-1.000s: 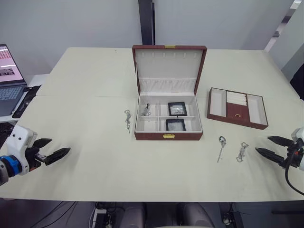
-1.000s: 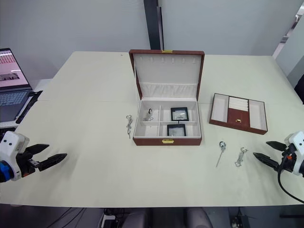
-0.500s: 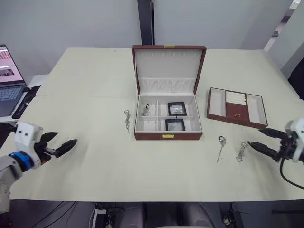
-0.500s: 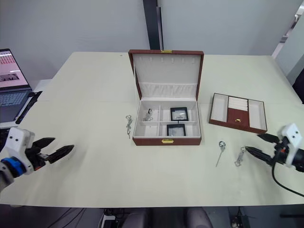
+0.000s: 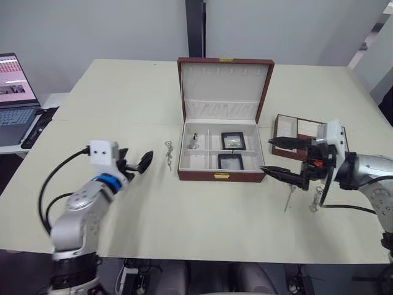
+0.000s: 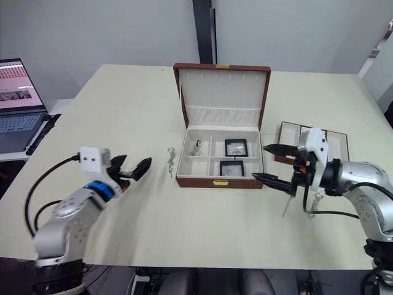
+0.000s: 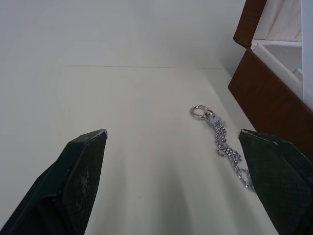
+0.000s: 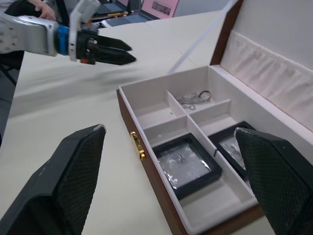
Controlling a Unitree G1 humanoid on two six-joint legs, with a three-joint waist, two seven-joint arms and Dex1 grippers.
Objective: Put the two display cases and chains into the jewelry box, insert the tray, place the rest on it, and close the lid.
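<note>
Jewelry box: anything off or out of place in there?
Nothing stands out. The jewelry box sits square with its lid up. Two display cases lie flat in their compartments, one chain in another. A second chain lies on the table beside it.

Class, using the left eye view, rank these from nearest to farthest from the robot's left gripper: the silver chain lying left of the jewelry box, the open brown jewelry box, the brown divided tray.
1. Silver chain, just beyond the left gripper.
2. Open brown jewelry box, mid-table.
3. Brown divided tray, far right.

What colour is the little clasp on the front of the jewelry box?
Gold, on the clasp, best seen in the right wrist view.
</note>
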